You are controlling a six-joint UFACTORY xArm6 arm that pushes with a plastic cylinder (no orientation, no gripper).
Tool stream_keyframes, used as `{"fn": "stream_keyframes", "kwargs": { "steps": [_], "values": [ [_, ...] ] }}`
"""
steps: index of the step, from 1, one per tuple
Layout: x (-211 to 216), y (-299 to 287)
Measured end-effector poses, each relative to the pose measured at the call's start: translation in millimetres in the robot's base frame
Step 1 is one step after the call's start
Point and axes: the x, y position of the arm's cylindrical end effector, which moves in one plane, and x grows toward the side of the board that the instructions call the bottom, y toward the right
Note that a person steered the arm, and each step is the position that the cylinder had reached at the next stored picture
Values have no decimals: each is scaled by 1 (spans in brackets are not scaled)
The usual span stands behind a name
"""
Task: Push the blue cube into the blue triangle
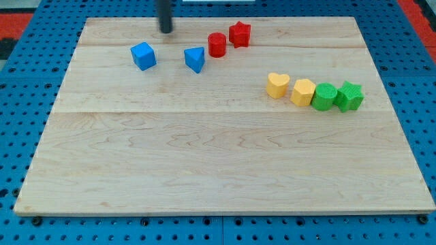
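The near half of the wooden board (204, 170) carries nothing. Farther back, at about three o'clock from the board's middle, a row runs left to right: a yellow heart (276, 86), a second yellow block (303, 92), a green block (325, 96) and a green star-like block (350, 95), touching or nearly so.

Farther still, the blue cube (143, 56) sits at nine o'clock from the blue triangle (195, 59), a clear gap between them. A red cylinder (216, 44) and red star (240, 34) lie at two o'clock of the triangle.

Farthest, my tip (166, 30) stands at one o'clock from the cube, not touching. There is no claw, only a rod. I judge it must circle to the cube's nine o'clock side.
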Motion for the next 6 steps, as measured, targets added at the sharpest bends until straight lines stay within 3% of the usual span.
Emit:
{"fn": "stream_keyframes", "kwargs": {
  "steps": [1, 3, 4, 6],
  "values": [
    [53, -54],
    [80, 95],
    [164, 66],
    [229, 263]
  ]
}}
